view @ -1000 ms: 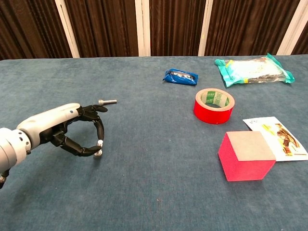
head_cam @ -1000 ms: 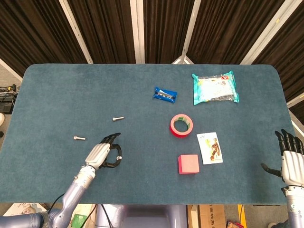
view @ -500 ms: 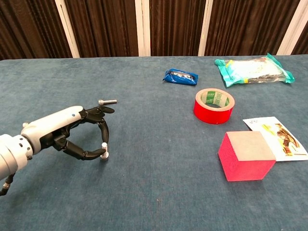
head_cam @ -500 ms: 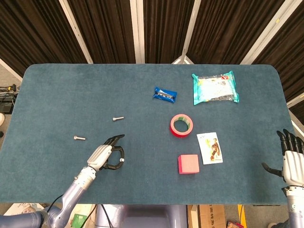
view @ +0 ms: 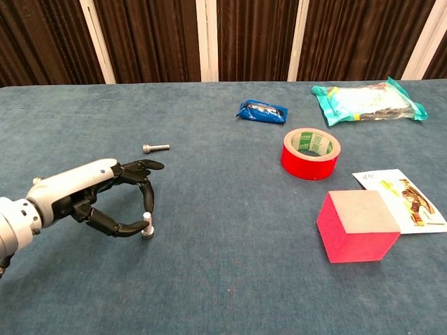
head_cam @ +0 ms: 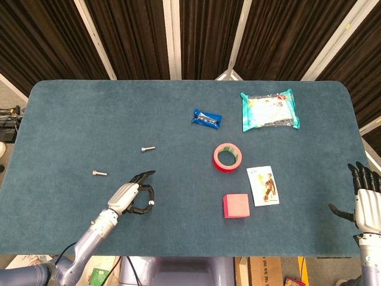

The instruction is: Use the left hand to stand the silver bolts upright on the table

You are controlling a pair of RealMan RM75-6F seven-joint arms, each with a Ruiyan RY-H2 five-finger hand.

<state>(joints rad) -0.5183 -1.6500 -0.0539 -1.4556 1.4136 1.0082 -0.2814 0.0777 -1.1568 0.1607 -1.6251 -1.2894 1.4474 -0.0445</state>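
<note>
my left hand [view: 91, 195] sits low over the desk [head_cam: 83, 113], fingers [view: 143, 166] curled in a loop with a bolt [view: 147, 227] pinched upright between the thumb tip and a fingertip, its lower end on the cloth. a second bolt [head_cam: 148, 149] lies flat on the desk beyond the fingertips, apart from them. a third bolt [head_cam: 99, 173] lies flat off to the outer side of the hand, also apart. my right hand [head_cam: 366, 199] hangs at the right desk edge, fingers spread and holding nothing. further beyond the left fingers, toward the right hand: red tape roll [view: 310, 152], pink block [view: 357, 225], picture card [view: 401, 199], blue packet [view: 262, 111], wipes pack [view: 367, 101].
</note>
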